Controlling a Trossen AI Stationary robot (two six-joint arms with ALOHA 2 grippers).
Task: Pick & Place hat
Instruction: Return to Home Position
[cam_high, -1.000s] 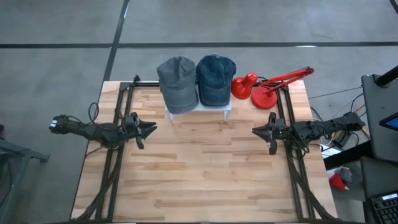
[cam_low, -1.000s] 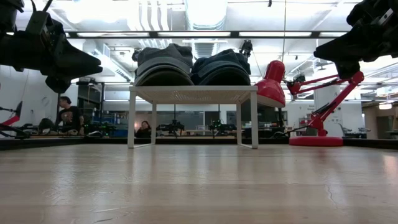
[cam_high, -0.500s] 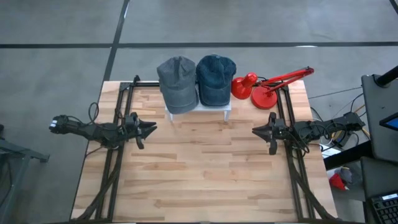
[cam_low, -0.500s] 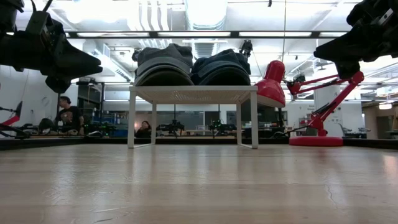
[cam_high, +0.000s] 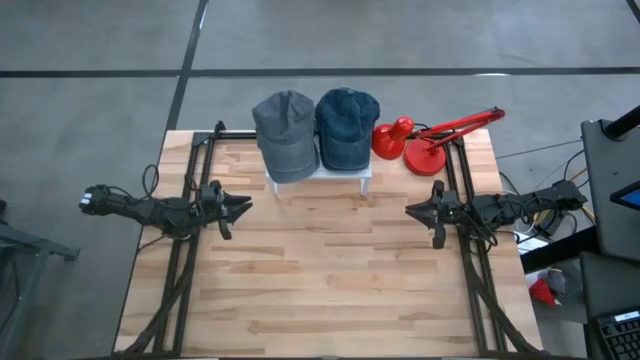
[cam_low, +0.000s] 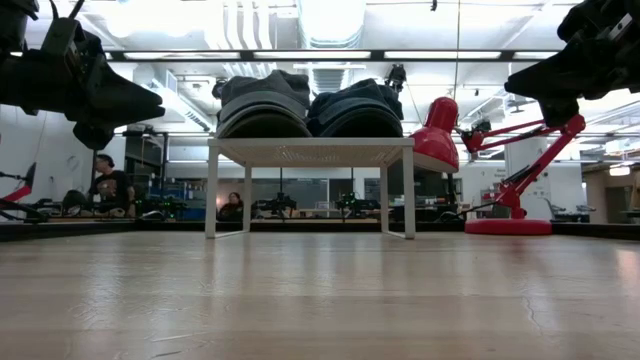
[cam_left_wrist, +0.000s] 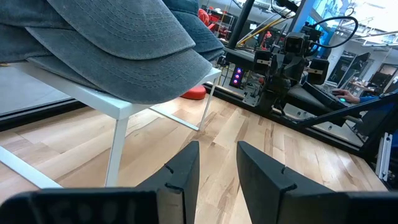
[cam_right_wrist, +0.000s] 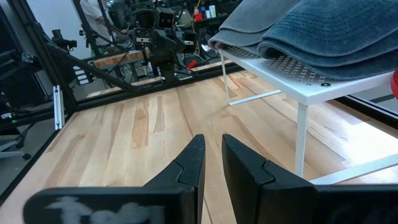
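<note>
Two caps lie side by side on a small white stand (cam_high: 366, 178) at the table's far edge: a grey cap (cam_high: 286, 135) on the left and a blue cap (cam_high: 347, 126) on the right. Both rest by their brims and undersides on the stand's top (cam_low: 310, 151). My left gripper (cam_high: 247, 207) hovers above the table's left part, pointing toward the middle, its fingers partly open. My right gripper (cam_high: 408, 211) mirrors it on the right, fingers shut but for a narrow slit. Neither holds anything.
A red desk lamp (cam_high: 430, 140) stands to the right of the stand, at the far right corner, its arm reaching right. The wooden tabletop (cam_high: 330, 270) stretches between and in front of the arms. People sit in the room behind the table (cam_low: 105, 185).
</note>
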